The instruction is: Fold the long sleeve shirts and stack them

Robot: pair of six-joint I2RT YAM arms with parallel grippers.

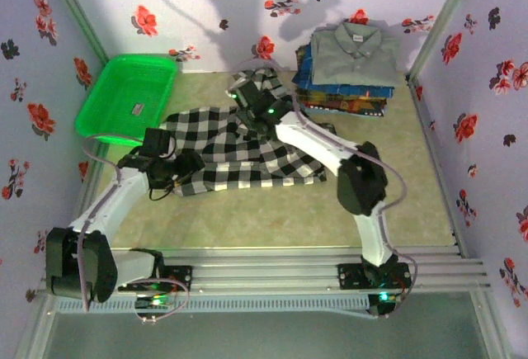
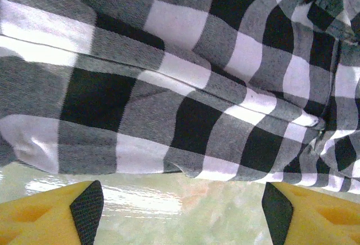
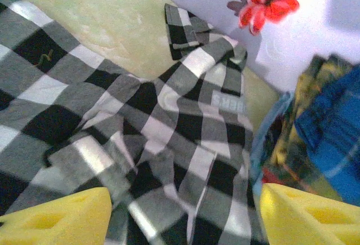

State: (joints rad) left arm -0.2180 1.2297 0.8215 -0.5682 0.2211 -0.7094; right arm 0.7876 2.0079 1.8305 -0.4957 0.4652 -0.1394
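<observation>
A black-and-white checked shirt (image 1: 239,157) lies spread and rumpled across the middle of the table. My left gripper (image 1: 183,171) is at its near left hem. In the left wrist view that gripper (image 2: 183,214) is open, with bare table between its yellow fingers and the shirt's edge (image 2: 169,76) just beyond. My right gripper (image 1: 246,92) hovers over the shirt's collar end. It (image 3: 185,217) is open above the crumpled checked cloth (image 3: 169,121) with nothing between its fingers. A grey shirt (image 1: 355,49) lies folded on top of a stack of blue and dark patterned shirts (image 1: 346,96) at the back right.
A green plastic basket (image 1: 142,59) stands at the back left against the flowered wall. The shirt stack (image 3: 320,127) is close to the right of my right gripper. Bare green tabletop (image 1: 272,219) lies in front of the checked shirt.
</observation>
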